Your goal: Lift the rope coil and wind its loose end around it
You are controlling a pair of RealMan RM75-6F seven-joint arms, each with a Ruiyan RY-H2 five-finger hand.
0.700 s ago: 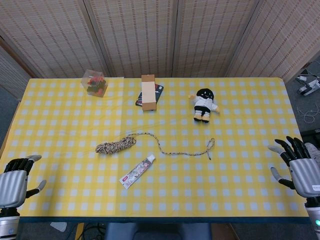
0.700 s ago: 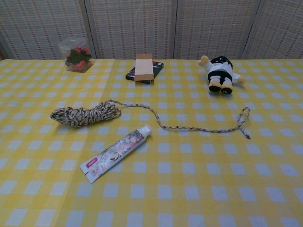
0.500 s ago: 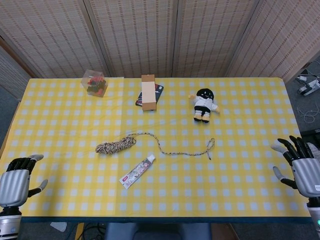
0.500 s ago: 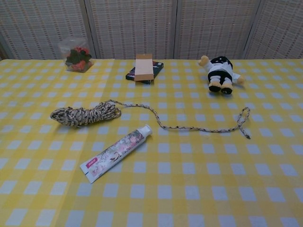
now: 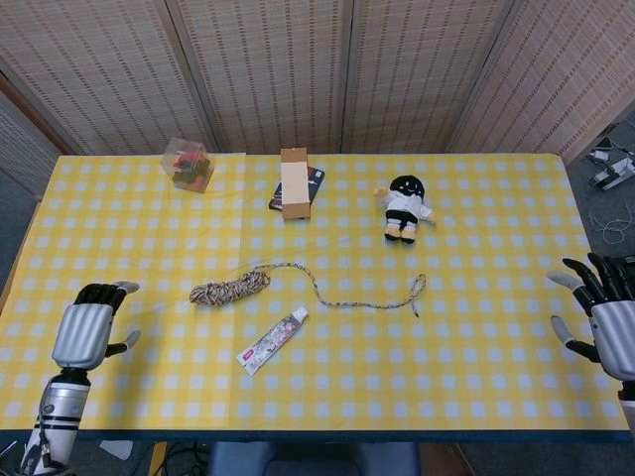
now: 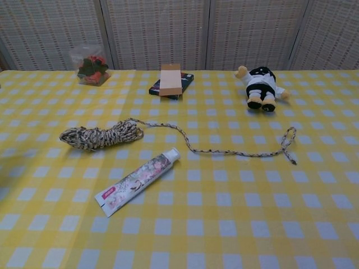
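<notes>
— Robot hand on the left (image 5: 87,330): how is it seen?

— It is seen in the head view above the near left part of the bench (image 5: 496,387), back upward, fingers bent downward a little but apart, with nothing grasped. It is kept well apart from the rope coil (image 5: 230,289).

— And the right robot hand (image 5: 607,312)?

— It is found at the far right edge, partly over the side of the bench, fingers spread and pointing away — released, nothing held. Neither is caught in the chest view.

— Where is the rope placed?

— The rope coil is laid flat on the yellow checked cloth, left of centre. Its loose end (image 5: 415,289) is trailed off to the right in a wavy line and finished in a small loop, well apart from both hands.

— What else is noted?

— A toothpaste tube (image 5: 272,340) is laid at a slant just near of the rope. Further back, a clear box of red items (image 5: 188,165), a tan carton on a dark packet (image 5: 295,182), and a small plush doll (image 5: 404,208) are set in a row.
</notes>
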